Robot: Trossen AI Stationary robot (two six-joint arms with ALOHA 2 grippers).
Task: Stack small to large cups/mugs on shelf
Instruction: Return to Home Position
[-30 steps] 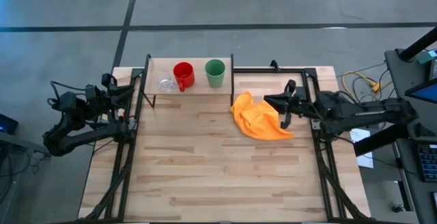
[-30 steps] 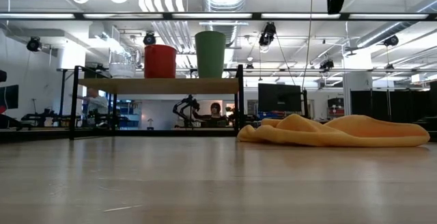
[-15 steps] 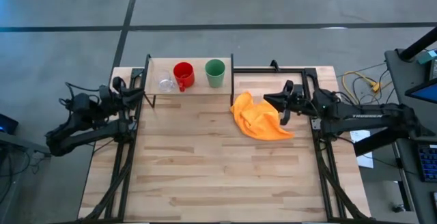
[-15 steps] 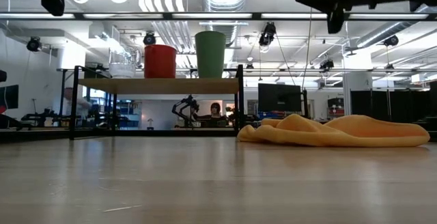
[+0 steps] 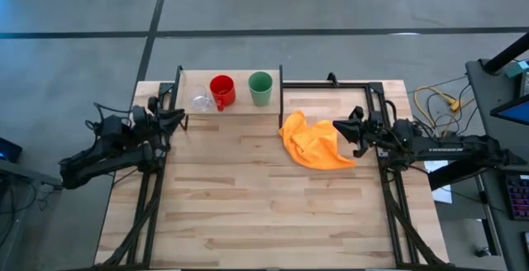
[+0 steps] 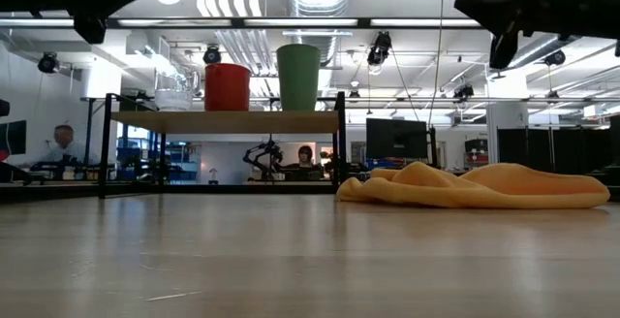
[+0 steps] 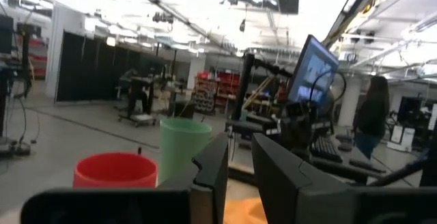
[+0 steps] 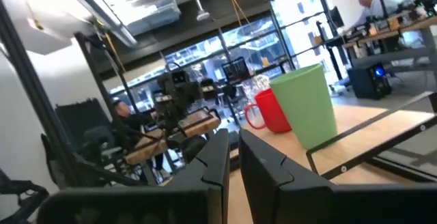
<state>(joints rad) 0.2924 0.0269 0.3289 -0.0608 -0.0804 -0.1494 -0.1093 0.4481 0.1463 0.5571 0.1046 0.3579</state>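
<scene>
Left pincer (image 5: pixel 178 116) and right pincer (image 5: pixel 340 128) hang narrow and empty; cups (image 5: pixel 221 89) sit on the shelf (image 5: pixel 240 106), so homing likely remains.

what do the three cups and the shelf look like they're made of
Clear cup: transparent plastic or glass; the board shows through it. Red mug: opaque and smooth, ceramic or plastic, cannot tell which. Green cup: matte pale green, probably plastic. Shelf: pale wood-toned board, flat finish, on thin black posts that look like metal.
</scene>
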